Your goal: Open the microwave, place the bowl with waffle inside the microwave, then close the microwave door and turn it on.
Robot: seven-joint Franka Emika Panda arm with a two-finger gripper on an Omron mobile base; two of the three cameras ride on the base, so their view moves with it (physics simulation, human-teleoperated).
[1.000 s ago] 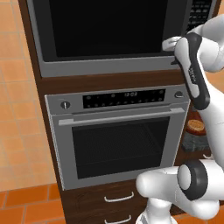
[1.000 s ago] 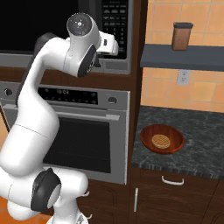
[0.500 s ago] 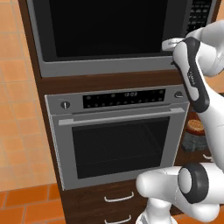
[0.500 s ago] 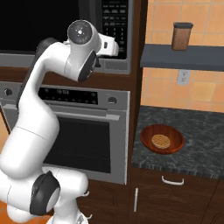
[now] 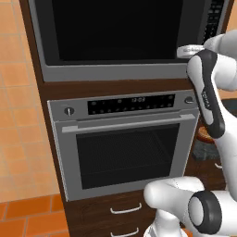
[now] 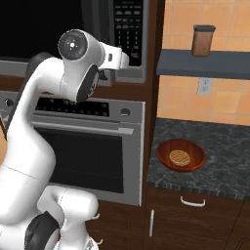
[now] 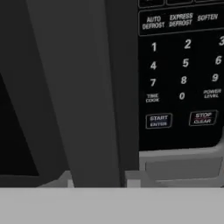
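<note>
The microwave is built in above the oven, and its black glass door is slightly open. My gripper is at the door's right edge, beside the keypad. The dark vertical handle runs between my two fingertips, which press on its sides. From the left base camera my hand sits at the door's lower right corner. The reddish-brown bowl with the round tan waffle rests on the dark counter, right of the oven.
A silver oven with a bar handle and two knobs sits under the microwave, with drawers below it. A brown jar stands on a grey shelf above the counter. My own arm crosses in front of the oven.
The fingers have closed in around the door handle. The arm's upper joint has sunk a little. The door has started to open and the bowl has not moved.
</note>
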